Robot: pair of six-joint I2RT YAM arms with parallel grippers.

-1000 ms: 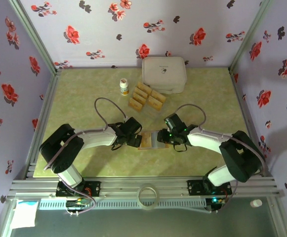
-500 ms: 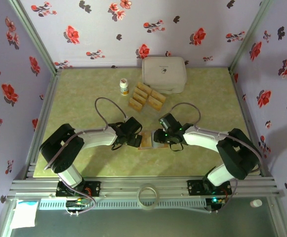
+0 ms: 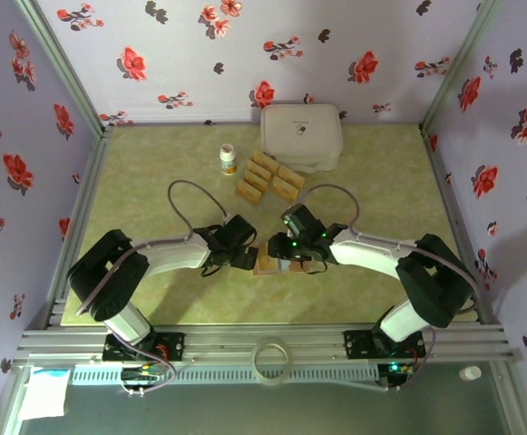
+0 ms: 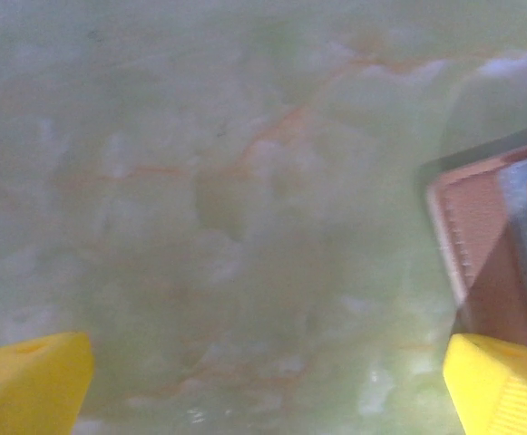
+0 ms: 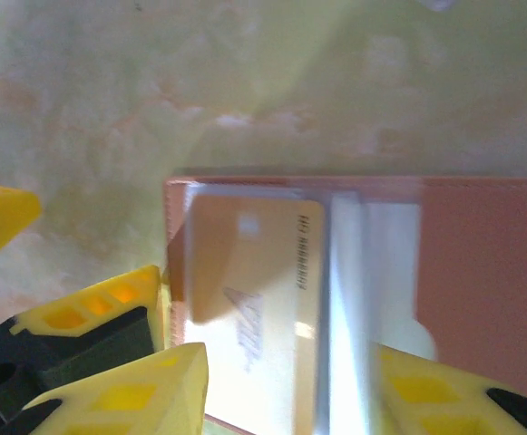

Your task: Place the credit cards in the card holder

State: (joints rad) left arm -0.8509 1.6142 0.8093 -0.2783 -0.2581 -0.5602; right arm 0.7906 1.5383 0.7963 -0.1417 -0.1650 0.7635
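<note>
The pinkish-tan card holder [image 3: 275,264] lies open on the table between my two grippers. In the right wrist view the card holder [image 5: 481,263] shows one gold credit card [image 5: 254,281] lying in its left greyish pocket. My right gripper [image 5: 286,399] hangs open right above it, fingers either side of that pocket. My left gripper [image 4: 263,390] is open over bare table, its right fingertip beside the card holder's edge [image 4: 481,245]. Several more gold credit cards [image 3: 268,178] lie spread at the back, in front of the white box.
A large white rounded box [image 3: 301,136] stands at the back middle. A small white bottle [image 3: 229,159] stands left of the loose cards. Both grippers sit close together, the right over the card holder, the left beside it.
My right gripper has moved left, over the card holder and closer to my left gripper. The left gripper has hardly moved.
</note>
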